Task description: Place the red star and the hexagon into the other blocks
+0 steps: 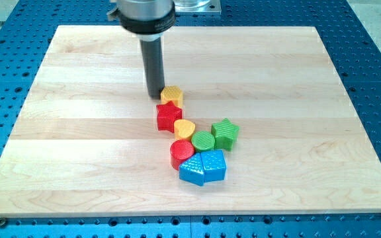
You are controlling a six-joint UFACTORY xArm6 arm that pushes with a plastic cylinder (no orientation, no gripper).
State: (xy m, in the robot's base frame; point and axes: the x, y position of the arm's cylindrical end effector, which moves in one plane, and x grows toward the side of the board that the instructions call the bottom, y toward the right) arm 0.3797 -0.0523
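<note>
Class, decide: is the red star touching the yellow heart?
Touching. The camera view shows the red star and the yellow heart edge to edge, with no board visible between them.

The arm's upper body is cut off by the view's top edge, leaving only its dark collar and rod visible above the counter [78, 165]. My tip [155, 98] sits just beside the yellow hexagon [172, 95], contact impossible to confirm. The red cylinder [180, 152] partly hides behind the blue blocks [202, 166], whose shapes are unclear.

Dark straight rod [155, 96] under a wider black collar [142, 16]
</note>
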